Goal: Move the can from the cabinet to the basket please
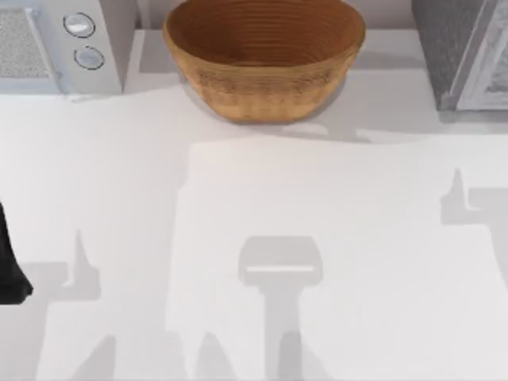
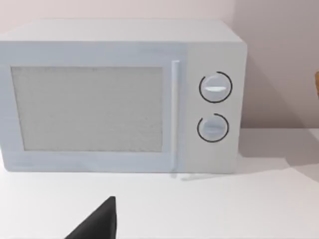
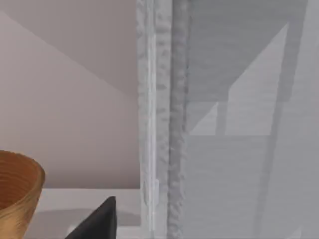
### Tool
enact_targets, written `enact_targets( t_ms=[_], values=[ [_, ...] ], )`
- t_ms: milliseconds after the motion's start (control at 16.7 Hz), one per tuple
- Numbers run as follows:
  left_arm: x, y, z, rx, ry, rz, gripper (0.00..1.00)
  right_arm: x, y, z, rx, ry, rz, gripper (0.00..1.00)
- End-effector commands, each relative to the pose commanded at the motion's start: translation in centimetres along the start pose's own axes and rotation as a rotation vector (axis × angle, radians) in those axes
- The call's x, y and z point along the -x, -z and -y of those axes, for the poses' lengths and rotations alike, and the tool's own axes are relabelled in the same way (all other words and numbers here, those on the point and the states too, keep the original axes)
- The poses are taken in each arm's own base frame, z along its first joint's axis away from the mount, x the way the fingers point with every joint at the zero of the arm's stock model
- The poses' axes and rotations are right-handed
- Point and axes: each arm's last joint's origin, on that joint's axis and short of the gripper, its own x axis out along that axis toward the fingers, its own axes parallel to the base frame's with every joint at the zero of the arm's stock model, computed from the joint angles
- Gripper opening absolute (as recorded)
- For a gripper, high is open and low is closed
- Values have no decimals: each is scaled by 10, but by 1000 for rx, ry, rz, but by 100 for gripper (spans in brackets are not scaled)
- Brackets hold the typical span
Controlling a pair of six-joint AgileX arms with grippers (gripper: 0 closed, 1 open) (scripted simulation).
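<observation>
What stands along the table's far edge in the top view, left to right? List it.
White appliance with two round knobs → large round light brown wicker basket → grey speckled cabinet with a pale-framed door.

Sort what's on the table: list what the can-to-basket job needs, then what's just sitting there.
Needed for the job:
- basket, at the back middle of the table
- cabinet, back right corner, door shut

Just sitting there:
- microwave, back left corner
- left arm, parked at the left edge
</observation>
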Motion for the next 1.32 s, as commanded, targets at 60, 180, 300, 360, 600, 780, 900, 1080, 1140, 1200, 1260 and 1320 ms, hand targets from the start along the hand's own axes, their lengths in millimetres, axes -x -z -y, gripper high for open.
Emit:
enact_targets(
  t_ms=[60,180,300,360,600,780,900,1080,1140,1200,1260,1320],
  values=[
    [0,0,0,0,0,0,100,-6,-27,-2,0,0,12,100],
    [0,0,0,0,0,0,100,-22,-77,-7,-2,1,37,100],
    [0,0,0,0,0,0,100,-40,-119,-13,-4,0,58,100],
    [0,0,0,0,0,0,100,-49,-137,-16,-6,0,65,100],
    [0,0,0,0,0,0,100,-86,-180,-29,-8,-1,70,100],
    [0,0,0,0,0,0,100,-104,-191,-36,-7,-2,60,100],
    [0,0,0,0,0,0,100,-109,-193,-38,-6,-2,56,100],
    [0,0,0,0,0,0,100,-109,-193,-38,-6,-2,56,100],
    [0,0,0,0,0,0,100,-108,-193,-36,-7,1,58,100],
    [0,0,0,0,0,0,100,-108,-194,-37,-7,1,61,100],
    [0,0,0,0,0,0,100,-109,-195,-40,-8,1,68,100],
    [0,0,0,0,0,0,100,-110,-196,-46,-8,1,71,100]
  ],
)
